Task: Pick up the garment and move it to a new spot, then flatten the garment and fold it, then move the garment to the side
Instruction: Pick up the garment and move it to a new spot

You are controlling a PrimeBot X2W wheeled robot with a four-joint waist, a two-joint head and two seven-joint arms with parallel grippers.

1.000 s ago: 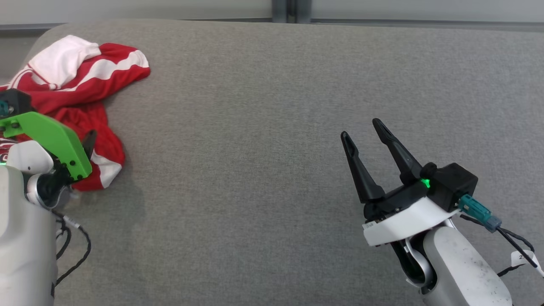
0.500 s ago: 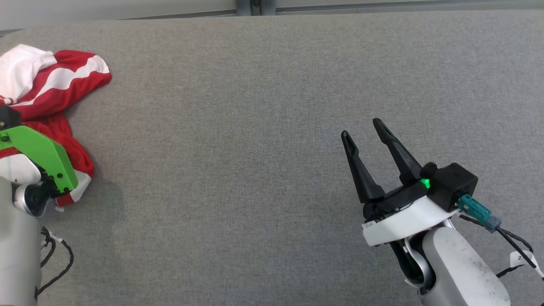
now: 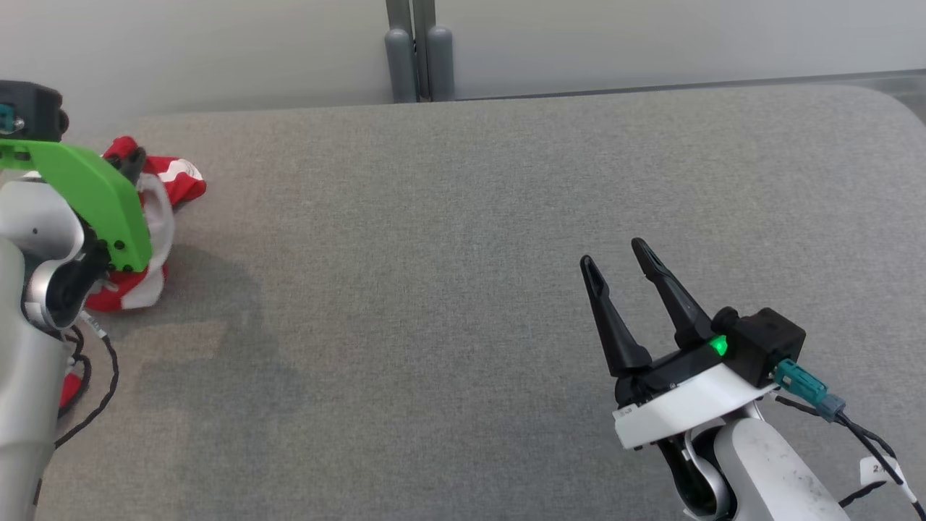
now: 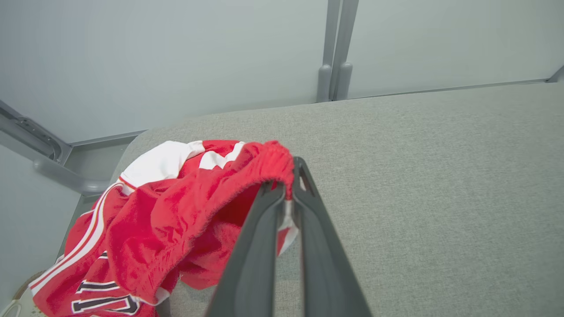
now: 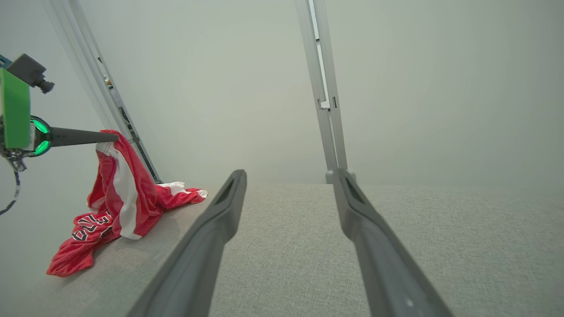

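Since a second ago, the left gripper (image 3: 132, 163) had closed on the garment (image 3: 179, 181) and risen with it. Then its jaws stood apart, low over the red heap. The head camera had also tilted, so more of the wall (image 3: 217, 51) and a grey post (image 3: 412, 54) came into view; that shift was no move of the things.

In the left wrist view the two dark fingers (image 4: 264, 229) lay almost together, pinching a bunched red hem at their tips. Cloth spilled from there to the left and down. It was red with white bands, with black and white lettering near the lower left corner.

In the right wrist view the garment (image 5: 121, 189) hung from the left gripper's (image 5: 112, 137) tip as a long drape. Its top was clear of the table. Its lower end trailed on the grey surface near the far left corner, with one red and white flap lying flat toward the post.

From the head camera, the green bracket (image 3: 94, 202) on the left wrist hid much of the cloth, and a black cable (image 3: 101, 391) looped below it.

The right gripper (image 3: 613, 253) hovered over bare table at the lower right, well apart from the garment. Its fingers were spread wide and held nothing.
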